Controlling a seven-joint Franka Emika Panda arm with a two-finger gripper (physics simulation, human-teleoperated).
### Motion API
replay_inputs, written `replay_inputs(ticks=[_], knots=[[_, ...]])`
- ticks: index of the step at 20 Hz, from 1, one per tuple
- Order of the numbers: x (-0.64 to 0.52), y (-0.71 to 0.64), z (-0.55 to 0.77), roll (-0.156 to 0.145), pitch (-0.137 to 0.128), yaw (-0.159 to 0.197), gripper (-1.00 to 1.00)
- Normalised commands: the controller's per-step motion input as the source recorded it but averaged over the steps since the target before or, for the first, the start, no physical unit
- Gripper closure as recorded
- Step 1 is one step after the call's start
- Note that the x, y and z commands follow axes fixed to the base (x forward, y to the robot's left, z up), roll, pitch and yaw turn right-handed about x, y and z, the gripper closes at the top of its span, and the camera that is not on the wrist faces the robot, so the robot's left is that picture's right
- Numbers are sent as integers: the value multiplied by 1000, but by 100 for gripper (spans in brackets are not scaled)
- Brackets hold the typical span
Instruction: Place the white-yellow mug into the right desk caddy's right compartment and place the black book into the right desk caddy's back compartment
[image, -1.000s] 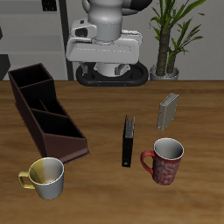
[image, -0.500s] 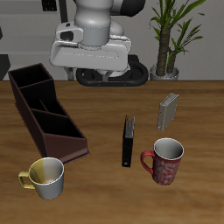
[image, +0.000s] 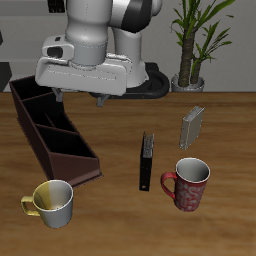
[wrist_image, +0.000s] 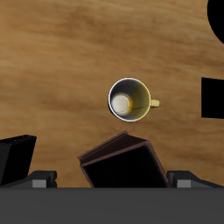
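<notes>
The white-yellow mug (image: 53, 203) (wrist_image: 129, 98) stands upright near the table's front edge, just in front of the right desk caddy's low sloped end (wrist_image: 122, 163). The caddy (image: 72, 160) is a long maroon box running diagonally; its tall squarish right compartment (image: 33, 92) is at the far end. The black book (image: 146, 160) stands upright on the wood between the caddy and the red mug. My gripper (image: 81, 99) (wrist_image: 112, 179) hangs open and holds nothing, high above the table beside the caddy's middle, well back from the mug.
A dark red speckled mug (image: 188, 184) stands near the front beside the black book. A small grey book (image: 192, 127) stands farther back. A potted plant (image: 190, 60) is behind the table.
The arm has swung sideways toward the caddy and come forward and lower. The objects on the table have not moved.
</notes>
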Motion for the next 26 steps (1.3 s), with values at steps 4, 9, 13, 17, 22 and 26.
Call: replay_inputs(ticks=[4, 9, 13, 17, 22, 26], knots=[[248, -217, -231, -20, 17, 42, -100], [174, -4, -175, 22, -15, 101, -100], [111, 47, -158, 21, -17, 158, -100], [79, -82, -82, -7, -10, 63, -100], [95, -78, -216, -10, -13, 93, -100], [16, -14, -222, -15, 0, 95, -100]])
